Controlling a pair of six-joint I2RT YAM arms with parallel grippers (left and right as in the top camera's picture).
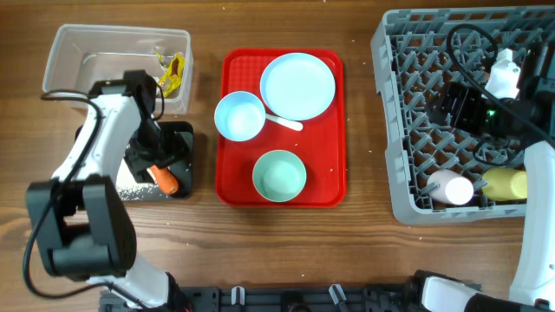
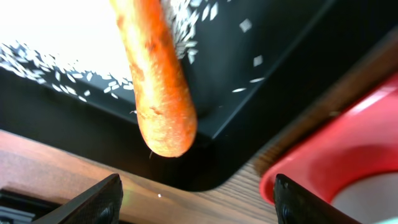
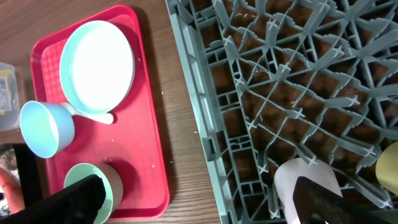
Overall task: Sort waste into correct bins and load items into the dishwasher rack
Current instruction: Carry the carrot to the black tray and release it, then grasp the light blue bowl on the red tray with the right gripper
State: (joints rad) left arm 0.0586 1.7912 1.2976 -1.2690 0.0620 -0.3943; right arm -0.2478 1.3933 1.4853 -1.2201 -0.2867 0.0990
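Note:
An orange carrot [image 1: 165, 178] [image 2: 158, 81] lies in the shallow black bin [image 1: 184, 147] [image 2: 267, 74] among loose rice grains [image 2: 50, 68]. My left gripper [image 1: 159, 156] [image 2: 196, 199] hangs open just above it, with nothing between its fingers. A yellow wrapper [image 1: 173, 74] sits in the clear tub [image 1: 87, 52]. The red tray [image 1: 234, 191] carries a pale blue plate [image 1: 297, 84] [image 3: 98, 61], a pale bowl [image 1: 238, 115] [image 3: 45, 129], a teal bowl [image 1: 278, 174] [image 3: 93, 186] and a white spoon [image 1: 286, 121]. My right gripper [image 1: 464, 104] [image 3: 199, 199] is open over the grey dishwasher rack [image 1: 408, 130] [image 3: 280, 93].
A pink cup [image 1: 451, 187] [image 3: 308, 180] and a yellow cup [image 1: 505, 184] [image 3: 388, 168] lie in the rack's near corner. A strip of bare wood separates tray and rack. The tray's corner [image 2: 329, 149] lies close to the black bin.

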